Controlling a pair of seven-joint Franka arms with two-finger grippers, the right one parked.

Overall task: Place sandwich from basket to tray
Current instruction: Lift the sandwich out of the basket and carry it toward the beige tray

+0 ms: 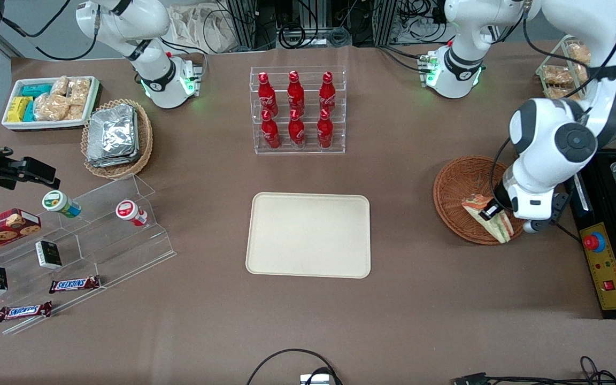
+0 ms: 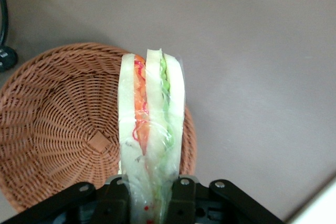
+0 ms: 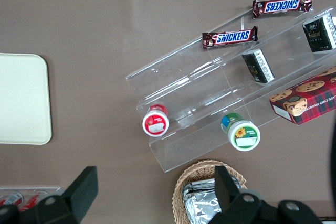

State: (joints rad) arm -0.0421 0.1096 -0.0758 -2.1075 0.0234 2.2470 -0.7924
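My left gripper (image 1: 492, 212) is shut on the sandwich (image 1: 489, 215), a clear-wrapped wedge of pale bread with green and orange-red filling, and holds it over the nearer rim of the reddish-brown wicker basket (image 1: 460, 187). In the left wrist view the sandwich (image 2: 151, 129) stands on edge between the two fingers (image 2: 181, 198), above the basket (image 2: 58, 129), which shows nothing else inside. The cream-beige tray (image 1: 309, 235) lies bare at the table's middle, well apart from the basket toward the parked arm's end. It also shows in the right wrist view (image 3: 21, 98).
A clear rack of red bottles (image 1: 297, 109) stands farther from the camera than the tray. A yellow control panel with a red button (image 1: 605, 262) lies beside the basket at the working arm's end. A tan foil-pack basket (image 1: 117, 138), snack bin (image 1: 50, 101) and acrylic steps (image 1: 72, 251) lie toward the parked arm's end.
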